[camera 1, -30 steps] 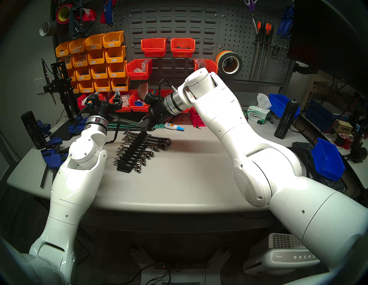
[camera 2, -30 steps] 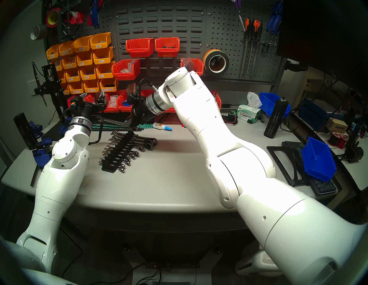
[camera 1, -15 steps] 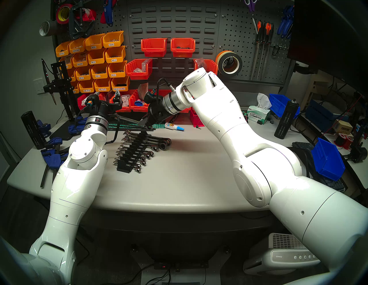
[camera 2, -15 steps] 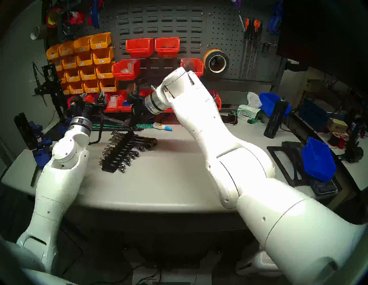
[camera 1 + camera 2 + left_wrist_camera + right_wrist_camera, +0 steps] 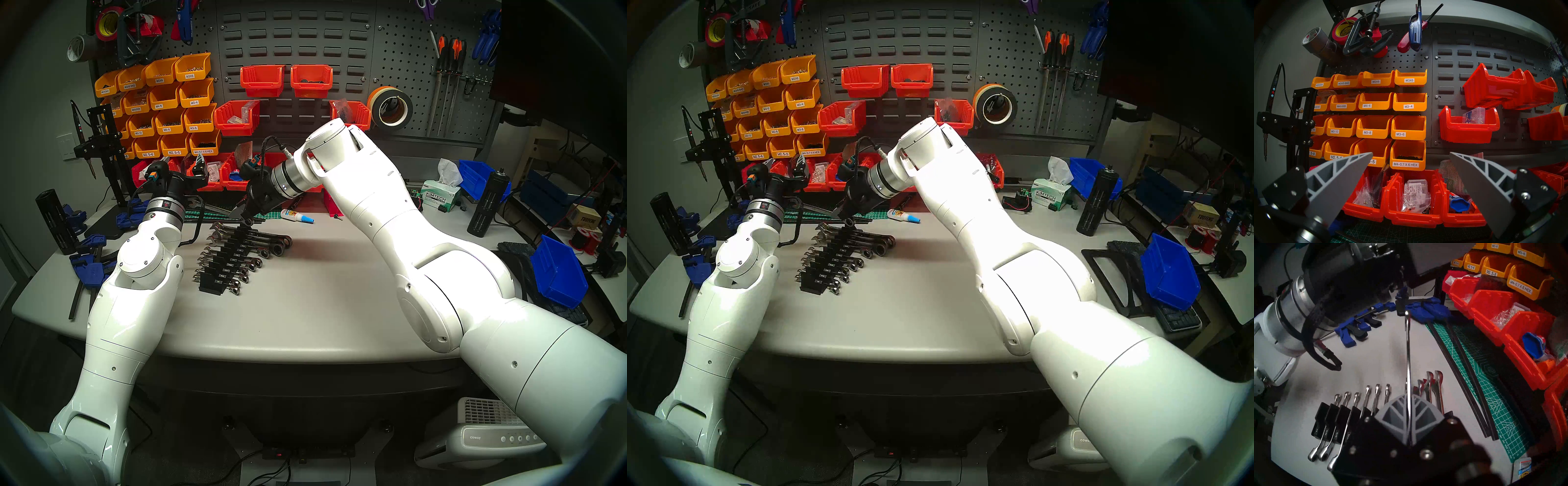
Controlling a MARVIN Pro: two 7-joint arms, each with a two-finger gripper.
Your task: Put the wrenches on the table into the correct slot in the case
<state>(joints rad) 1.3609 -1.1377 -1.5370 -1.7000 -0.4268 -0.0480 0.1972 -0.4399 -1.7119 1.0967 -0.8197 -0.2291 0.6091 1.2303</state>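
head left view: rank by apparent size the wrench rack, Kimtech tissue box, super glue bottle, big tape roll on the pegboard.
Largest to smallest as they appear:
1. wrench rack
2. tape roll and Kimtech tissue box: close in apparent size and at different depths, so left unranked
3. super glue bottle

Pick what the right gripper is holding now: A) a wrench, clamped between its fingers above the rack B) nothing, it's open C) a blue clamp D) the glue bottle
A: in the right wrist view the right gripper is shut on the wrench, whose shaft runs out from between the fingers above the black rack; the left gripper is open and empty.
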